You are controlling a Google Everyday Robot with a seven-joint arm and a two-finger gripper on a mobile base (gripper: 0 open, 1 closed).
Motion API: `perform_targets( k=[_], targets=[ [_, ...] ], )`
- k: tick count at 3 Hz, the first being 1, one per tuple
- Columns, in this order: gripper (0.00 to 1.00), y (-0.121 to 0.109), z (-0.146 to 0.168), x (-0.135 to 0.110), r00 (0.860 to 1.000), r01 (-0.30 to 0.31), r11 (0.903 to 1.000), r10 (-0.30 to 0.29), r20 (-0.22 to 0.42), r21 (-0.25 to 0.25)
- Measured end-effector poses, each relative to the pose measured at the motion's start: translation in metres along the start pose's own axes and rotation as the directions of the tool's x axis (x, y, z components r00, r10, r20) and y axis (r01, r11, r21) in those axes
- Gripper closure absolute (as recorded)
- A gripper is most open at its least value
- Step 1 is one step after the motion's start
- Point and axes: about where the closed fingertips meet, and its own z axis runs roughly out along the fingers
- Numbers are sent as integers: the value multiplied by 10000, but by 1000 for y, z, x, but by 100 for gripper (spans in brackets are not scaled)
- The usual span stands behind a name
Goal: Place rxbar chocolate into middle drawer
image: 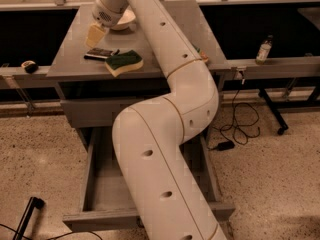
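The rxbar chocolate [100, 54] is a dark flat bar lying on the grey cabinet top [70, 59], just left of the green-topped yellow sponge [124, 63]. My gripper [95, 34] hangs just above the bar's left end, with its pale tip pointing down at the top. The middle drawer [102, 181] is pulled out wide open below, and my arm crosses over its right part. The closed drawer above it [90, 113] sits under the top.
A white bowl [124, 19] stands behind the gripper. A sliver of the green snack bag [201, 58] shows past my arm. A bottle [263, 49] stands on the right shelf, cables [240, 129] lie on the floor, and a black object [29, 215] lies at lower left.
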Motion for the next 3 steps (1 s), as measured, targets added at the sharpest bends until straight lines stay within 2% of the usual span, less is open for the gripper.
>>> perform_targets(
  k=[1,2,3],
  targets=[
    [0,-4,15,1,9894,-1152,9921,1191,-825,504],
    [0,-8,22,12,9691,-2176,9731,2247,-1015,762],
    [11,-11,27,25,9456,-3042,9492,3111,-949,804]
  ],
)
